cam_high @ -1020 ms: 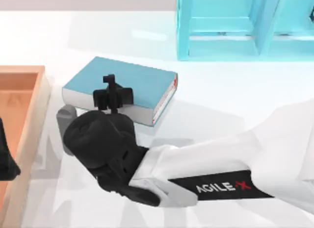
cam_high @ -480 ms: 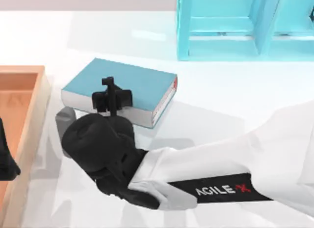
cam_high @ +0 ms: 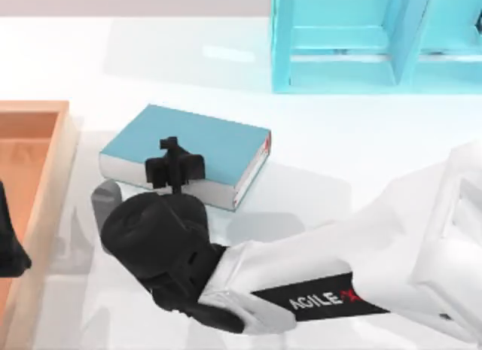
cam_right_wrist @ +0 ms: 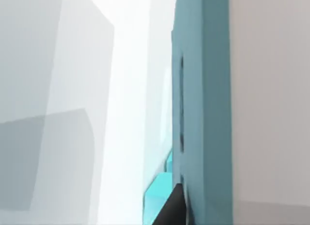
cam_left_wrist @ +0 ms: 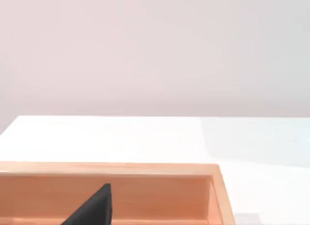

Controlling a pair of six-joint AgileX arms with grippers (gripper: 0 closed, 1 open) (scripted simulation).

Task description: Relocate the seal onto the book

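White table (cam_high: pixel 361 139), glossy, carries everything. Cyan shelf unit (cam_high: pixel 354 41) stands at the far edge, right of centre; the right wrist view catches a strip of it (cam_right_wrist: pixel 157 201).

Right arm (cam_high: pixel 339 275), white with a black AgileX band, reaches in from the near right toward the left half of the table. Its black wrist housing sits just in front of the book's near edge.

Wooden tray (cam_high: pixel 38 184) along the left side; the left wrist view shows its rim (cam_left_wrist: pixel 111 168) and inner wall.

Teal-blue book (cam_high: pixel 203 139) is held in the right gripper, left of centre, white page edges facing near, its cover filling a band in the right wrist view (cam_right_wrist: pixel 203 113).

Right gripper (cam_high: pixel 175 163) is over the book's near edge. Fingers pressed on the book.

Left gripper (cam_high: pixel 9 245) parked at the left edge over the tray; fingers: cannot tell.

Seal: hidden, position cannot be told.
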